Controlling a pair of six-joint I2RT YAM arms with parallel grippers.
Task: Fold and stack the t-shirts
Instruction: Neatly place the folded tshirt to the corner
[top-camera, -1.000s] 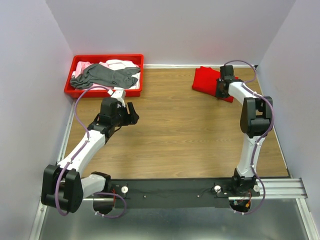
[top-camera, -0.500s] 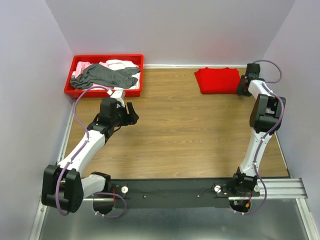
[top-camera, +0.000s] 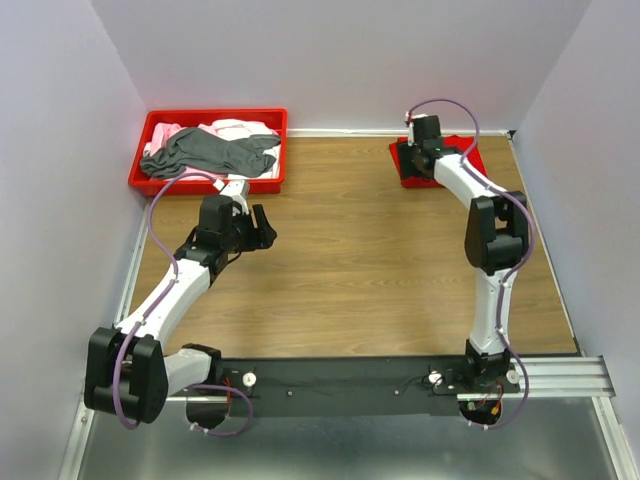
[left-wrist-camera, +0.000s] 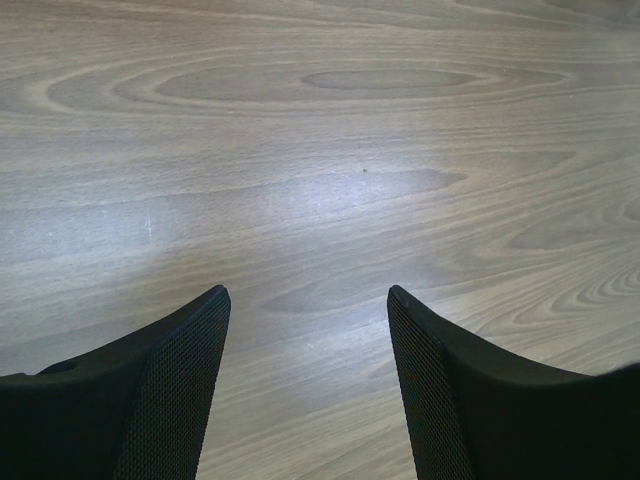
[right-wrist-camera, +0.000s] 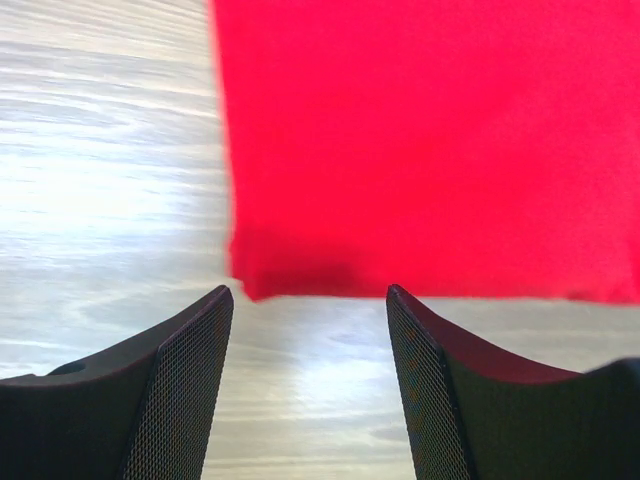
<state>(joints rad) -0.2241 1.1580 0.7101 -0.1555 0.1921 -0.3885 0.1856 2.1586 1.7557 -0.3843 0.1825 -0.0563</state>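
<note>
Bright red soft cloth t-shirt (top-camera: 474, 157), folded into a flat rectangle, lies at the far right corner of the wood-grain worktop (top-camera: 350, 260), its long sides squared to the far edge. The right arm crosses over its middle, so only its two ends show from above.

The right gripper (top-camera: 408, 162) hangs over the shirt's left end. In the wrist view its two black fingers are spread wide with nothing between them, and the shirt's folded edge lies just ahead of the fingertips. It holds nothing.

A second ago the red shirt lay skewed, with this gripper over its near right part. Half a second ago the shirt was already square and the gripper stood just off its right side. Now the gripper has swung across to the left end. This looks like a last tidying of a finished fold, so the first shirt appears to be in place as the bottom of the stack.

The left gripper (top-camera: 262, 228) has not moved. It hovers over bare wood in the left half of the worktop, fingers wide apart and empty.

A rigid red plastic tray (top-camera: 200, 186) sits at the far left corner. In it a crumpled dark grey t-shirt (top-camera: 215, 152) lies on top of pale pink and white t-shirts (top-camera: 236, 128), all unfolded. These remain to be done, and the left gripper is the nearer one.
</note>
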